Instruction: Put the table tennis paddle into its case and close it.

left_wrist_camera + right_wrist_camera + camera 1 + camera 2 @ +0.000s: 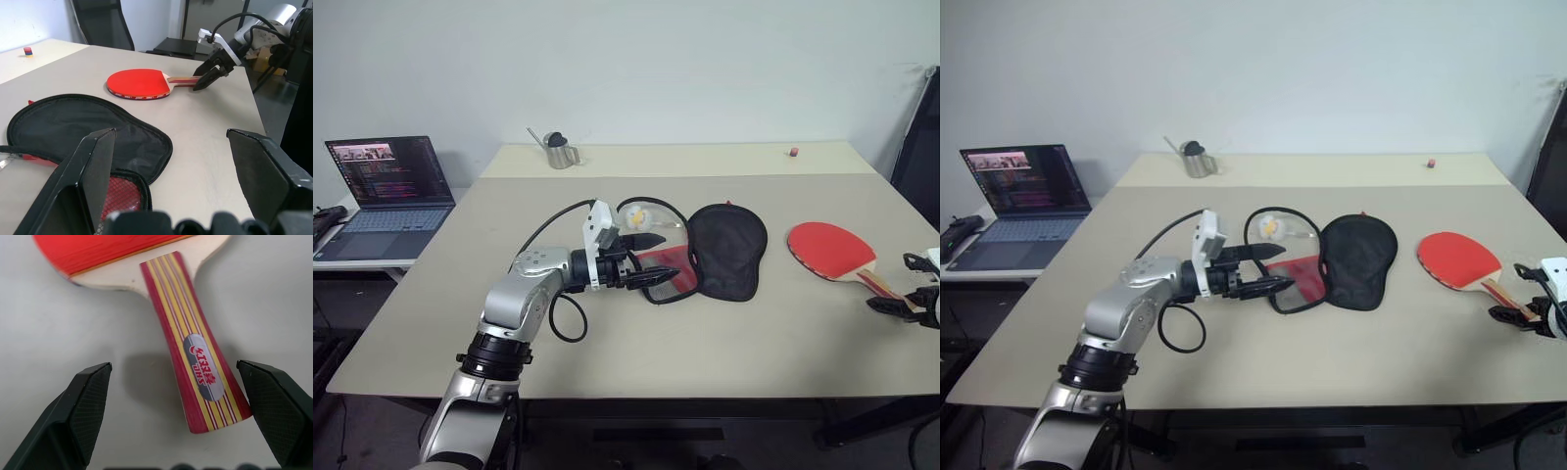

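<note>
The table tennis paddle [830, 248] lies flat on the table at the right, red face up, its striped wooden handle [190, 338] pointing toward the near right edge. My right gripper [906, 284] is open just past the handle's end, low over the table, with the handle lying ahead between its fingers and untouched. The case [728, 250] lies unzipped and spread at the table's middle, black fabric half on the right, mesh half with red panel [661, 262] on the left. My left gripper [658, 258] hovers open over the mesh half, holding nothing.
A small white-and-yellow ball [638, 217] sits at the mesh half's far end. A metal watering can [560, 150] and a small red object [793, 152] stand at the back of the table. A laptop [391, 191] is on a side table to the left.
</note>
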Action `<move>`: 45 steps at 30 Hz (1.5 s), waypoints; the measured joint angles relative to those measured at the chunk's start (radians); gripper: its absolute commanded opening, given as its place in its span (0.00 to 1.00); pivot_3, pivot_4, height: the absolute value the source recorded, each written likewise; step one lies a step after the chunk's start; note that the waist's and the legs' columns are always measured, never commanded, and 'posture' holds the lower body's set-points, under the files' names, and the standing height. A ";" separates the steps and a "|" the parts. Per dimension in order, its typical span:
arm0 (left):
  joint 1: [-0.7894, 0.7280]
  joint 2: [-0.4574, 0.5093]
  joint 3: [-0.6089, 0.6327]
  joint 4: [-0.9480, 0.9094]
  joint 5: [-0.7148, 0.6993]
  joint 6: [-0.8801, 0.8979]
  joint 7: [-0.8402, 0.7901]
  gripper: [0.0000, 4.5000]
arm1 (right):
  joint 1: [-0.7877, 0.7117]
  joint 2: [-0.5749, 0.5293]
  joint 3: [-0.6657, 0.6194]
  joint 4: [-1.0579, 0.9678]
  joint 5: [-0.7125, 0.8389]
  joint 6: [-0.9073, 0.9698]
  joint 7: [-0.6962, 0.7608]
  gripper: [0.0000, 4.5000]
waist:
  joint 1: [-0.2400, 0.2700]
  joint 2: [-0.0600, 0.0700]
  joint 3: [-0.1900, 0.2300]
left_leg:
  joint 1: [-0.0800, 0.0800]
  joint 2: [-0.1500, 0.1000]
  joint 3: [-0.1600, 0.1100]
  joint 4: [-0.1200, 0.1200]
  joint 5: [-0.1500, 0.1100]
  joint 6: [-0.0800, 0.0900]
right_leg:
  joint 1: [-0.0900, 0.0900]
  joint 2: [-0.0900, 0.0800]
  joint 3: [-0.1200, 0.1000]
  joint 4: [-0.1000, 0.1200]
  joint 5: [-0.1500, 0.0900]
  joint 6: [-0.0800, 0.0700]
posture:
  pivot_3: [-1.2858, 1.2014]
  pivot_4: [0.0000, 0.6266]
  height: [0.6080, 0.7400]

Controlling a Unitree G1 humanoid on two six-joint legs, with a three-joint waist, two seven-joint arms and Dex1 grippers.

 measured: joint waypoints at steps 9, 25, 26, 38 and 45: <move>0.000 0.007 0.000 0.000 0.003 -0.002 -0.006 0.88 | 0.084 0.028 -0.022 -0.198 0.028 0.111 -0.010 0.40 | -0.003 0.000 0.000 | 0.001 0.004 0.001 0.000 0.000 0.000 | 0.000 0.003 0.001 0.000 0.001 -0.002 | 0.52 0.24 1.00; 0.000 0.009 0.002 0.000 0.004 -0.004 0.008 0.88 | 0.197 0.239 -0.083 -0.735 0.140 0.456 -0.248 0.56 | -0.005 0.000 0.000 | 0.002 0.007 -0.002 0.001 0.000 0.000 | 0.000 0.006 0.002 0.001 0.003 -0.004 | 0.52 0.24 1.00; 0.000 0.009 0.002 0.000 0.004 -0.004 0.008 0.88 | 0.197 0.244 -0.083 -0.740 0.144 0.456 -0.256 0.63 | -0.003 0.000 0.000 | 0.002 0.007 -0.002 0.001 0.000 0.000 | 0.000 0.006 0.001 0.001 0.003 -0.004 | 0.52 0.24 1.00; 0.001 0.010 0.004 0.000 0.005 -0.005 0.015 0.88 | 0.151 0.317 -0.077 -0.711 0.148 0.372 -0.374 0.79 | 0.004 0.000 0.000 | 0.001 0.006 -0.003 0.001 0.000 -0.001 | -0.001 0.006 0.001 0.000 0.003 -0.004 | 0.52 0.24 1.00; 0.005 0.011 0.006 0.000 0.005 -0.006 0.020 0.88 | 0.140 0.338 -0.034 -0.642 0.118 0.292 -0.398 0.79 | 0.003 0.000 0.000 | 0.001 0.006 -0.003 0.001 0.000 -0.001 | -0.001 0.006 0.001 0.000 0.003 -0.004 | 0.52 0.24 1.00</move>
